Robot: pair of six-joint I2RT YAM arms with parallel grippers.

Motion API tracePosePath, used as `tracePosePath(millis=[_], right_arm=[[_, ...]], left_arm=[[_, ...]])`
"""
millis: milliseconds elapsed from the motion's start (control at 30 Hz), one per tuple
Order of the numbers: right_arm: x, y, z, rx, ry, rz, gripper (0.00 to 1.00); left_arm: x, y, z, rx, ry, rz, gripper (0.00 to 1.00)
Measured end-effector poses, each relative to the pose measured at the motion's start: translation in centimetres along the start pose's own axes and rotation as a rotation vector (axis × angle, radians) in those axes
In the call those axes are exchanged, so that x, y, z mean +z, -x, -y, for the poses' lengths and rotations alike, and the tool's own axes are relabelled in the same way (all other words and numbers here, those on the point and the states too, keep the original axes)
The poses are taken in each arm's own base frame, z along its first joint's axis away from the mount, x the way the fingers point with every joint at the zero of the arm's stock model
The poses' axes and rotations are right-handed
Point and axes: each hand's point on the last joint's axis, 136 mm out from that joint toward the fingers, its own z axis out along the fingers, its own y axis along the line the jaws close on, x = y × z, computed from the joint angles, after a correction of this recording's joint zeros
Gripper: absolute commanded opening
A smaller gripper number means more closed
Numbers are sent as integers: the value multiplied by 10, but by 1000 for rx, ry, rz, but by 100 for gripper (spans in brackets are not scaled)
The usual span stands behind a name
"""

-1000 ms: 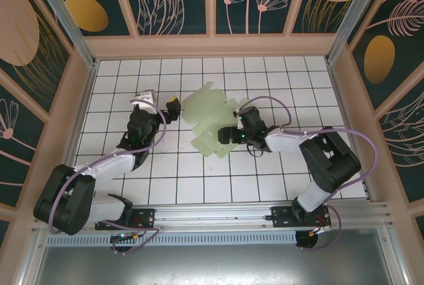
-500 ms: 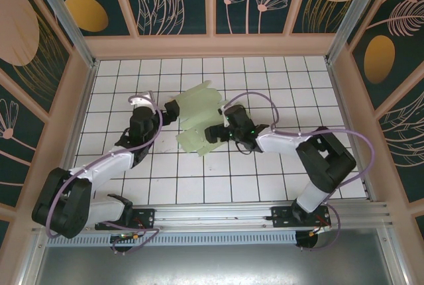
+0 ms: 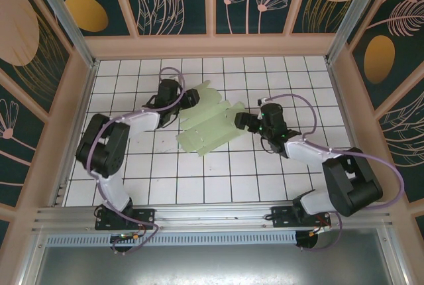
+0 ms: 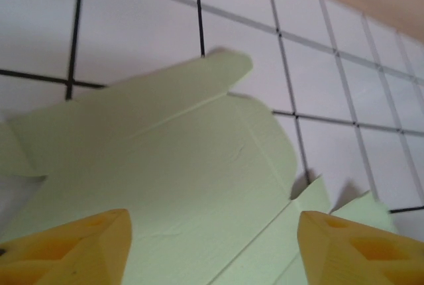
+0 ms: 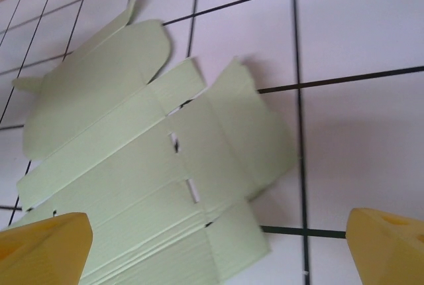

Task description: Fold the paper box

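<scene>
The paper box (image 3: 211,126) lay as a flat, unfolded cut-out near the middle of the tiled table (image 3: 305,79). Its creased panels ran slantwise from the near left toward the far right.

The 2 grippers sat on opposite sides of it. The left gripper (image 3: 188,98) was at the far-left flaps, over the card's edge. Its wrist view showed the yellow fingers (image 4: 73,245) well apart, with the card spread flat beyond them and nothing pinched. The right gripper (image 3: 241,120) stood just beside the right-hand edge, its fingers also wide apart and empty, and the card lay ahead of it and to its left.

The left one looked nearer to a hold, since card showed between its fingers. The coming move probably turned on that far-left flap, while the right would have to reach leftward first.
</scene>
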Motion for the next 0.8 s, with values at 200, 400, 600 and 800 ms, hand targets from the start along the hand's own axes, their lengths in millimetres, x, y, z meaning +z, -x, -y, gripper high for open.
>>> tracePosePath(millis=[200,400,600,800], right_arm=[[-7,10,30,82,-27,23,91],[6,9,54,151,19,-48,79],[29,2,71,215,83,-135,69],[44,2,55,232,210,-181,61]], left_arm=[[36,-33,-6,66,-12,-167,54],[53,-46,-5,163,-36,-260,51],[61,-46,3,222,-77,-286,53],[61,-46,5,243,-91,-290,54]])
